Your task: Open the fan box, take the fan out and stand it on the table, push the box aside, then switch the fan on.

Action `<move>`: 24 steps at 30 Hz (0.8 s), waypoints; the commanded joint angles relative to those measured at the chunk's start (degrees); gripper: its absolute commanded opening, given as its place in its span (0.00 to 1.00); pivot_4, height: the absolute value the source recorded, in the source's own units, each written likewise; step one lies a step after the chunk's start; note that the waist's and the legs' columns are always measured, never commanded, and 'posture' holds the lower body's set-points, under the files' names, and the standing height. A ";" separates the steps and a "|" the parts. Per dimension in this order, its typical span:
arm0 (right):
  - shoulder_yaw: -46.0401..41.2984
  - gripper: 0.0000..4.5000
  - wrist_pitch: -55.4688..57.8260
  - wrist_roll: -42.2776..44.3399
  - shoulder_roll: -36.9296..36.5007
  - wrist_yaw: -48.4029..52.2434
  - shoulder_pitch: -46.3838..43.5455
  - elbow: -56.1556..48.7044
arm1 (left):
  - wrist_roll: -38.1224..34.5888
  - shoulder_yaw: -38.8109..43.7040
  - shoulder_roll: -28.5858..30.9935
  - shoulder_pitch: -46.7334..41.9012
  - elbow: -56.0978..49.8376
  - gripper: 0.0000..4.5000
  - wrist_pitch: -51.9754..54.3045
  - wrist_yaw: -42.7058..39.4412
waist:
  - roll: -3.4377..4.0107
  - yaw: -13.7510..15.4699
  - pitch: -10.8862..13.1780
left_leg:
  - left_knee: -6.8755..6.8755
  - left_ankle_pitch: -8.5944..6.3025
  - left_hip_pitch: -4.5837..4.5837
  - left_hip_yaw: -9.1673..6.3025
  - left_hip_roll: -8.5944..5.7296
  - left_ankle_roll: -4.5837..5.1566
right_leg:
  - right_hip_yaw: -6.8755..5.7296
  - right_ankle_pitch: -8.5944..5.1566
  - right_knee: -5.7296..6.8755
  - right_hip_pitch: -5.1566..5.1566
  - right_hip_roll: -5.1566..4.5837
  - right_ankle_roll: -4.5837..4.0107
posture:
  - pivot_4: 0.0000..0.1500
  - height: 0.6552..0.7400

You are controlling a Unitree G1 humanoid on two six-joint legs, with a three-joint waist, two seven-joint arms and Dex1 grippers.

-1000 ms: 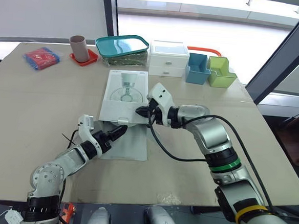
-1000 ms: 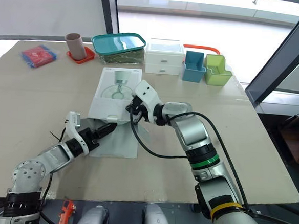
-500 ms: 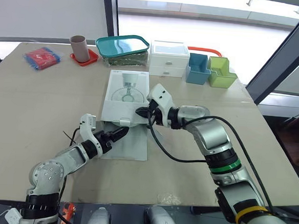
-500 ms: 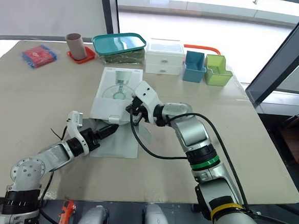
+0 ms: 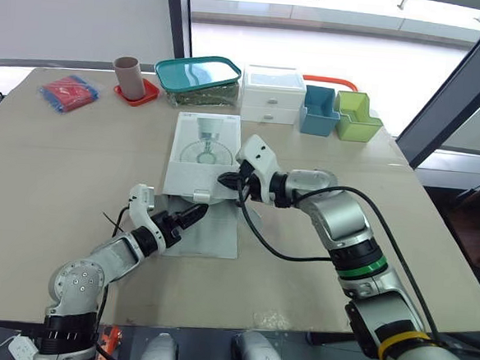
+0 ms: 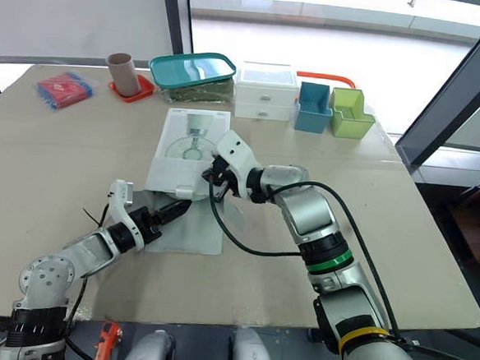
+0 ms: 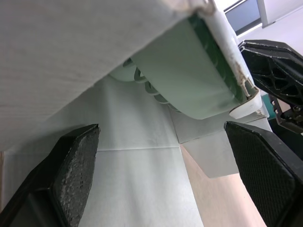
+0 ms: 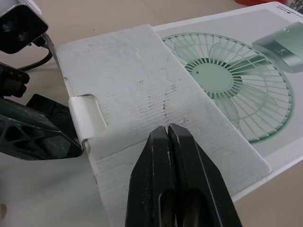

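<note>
Lying flat near the middle of the table (image 5: pixel 51 175), a white fan box (image 5: pixel 203 144) shows a printed picture of a green fan on its top. Its near end is open, and a long white flap (image 5: pixel 213 232) spreads on the table toward the robot. The left gripper (image 5: pixel 190 215) sits low at the near left corner of the box, its two black fingers (image 7: pixel 75 170) spread wide apart and holding nothing. In the left wrist view the open mouth of the box lies just ahead of those fingers, with the pale green fan (image 7: pixel 189 80) inside. The right gripper (image 5: pixel 228 180) is at the near right corner, its fingers (image 8: pixel 161 189) pressed tightly together above a bare cardboard flap; whether they touch it is unclear. Storage bins (image 5: pixel 341 113) line the far edge.
</note>
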 commanded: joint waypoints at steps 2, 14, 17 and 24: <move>1.05 0.00 0.59 -0.60 -0.55 0.54 0.99 -0.76 | -3.47 0.89 -1.44 0.71 -1.45 0.99 0.68 0.50 | 0.00 0.00 0.00 | 0.00 0.00 -0.02 0.00 0.00 0.00 | 0.00 0.01 -0.03 0.00 0.00 0.00 | 1.00 1.00; 1.04 0.00 0.49 -0.89 -0.69 0.74 0.95 -0.73 | -8.15 2.02 -1.04 1.32 -3.66 0.99 1.97 3.36 | 0.00 -0.01 0.00 | -0.03 -0.01 -0.08 -0.04 0.01 -0.01 | -0.03 0.05 -0.19 0.01 0.00 0.05 | 1.00 1.00; 1.09 0.00 0.42 -0.92 -0.66 0.77 1.04 -0.84 | -10.66 2.58 0.07 2.39 -5.18 0.99 2.83 4.50 | 0.00 -0.03 0.00 | -0.06 -0.01 -0.10 -0.04 0.02 -0.01 | -0.03 0.07 -0.25 0.01 0.00 0.05 | 1.00 1.00; 0.93 0.00 0.87 -0.82 -0.96 1.09 1.17 -1.25 | -23.90 4.02 5.29 10.81 -13.58 0.99 4.03 8.30 | 0.01 -0.09 0.01 | -0.12 -0.07 -0.16 -0.07 0.11 -0.12 | -0.04 0.07 -0.36 -0.04 0.03 0.05 | 1.00 1.00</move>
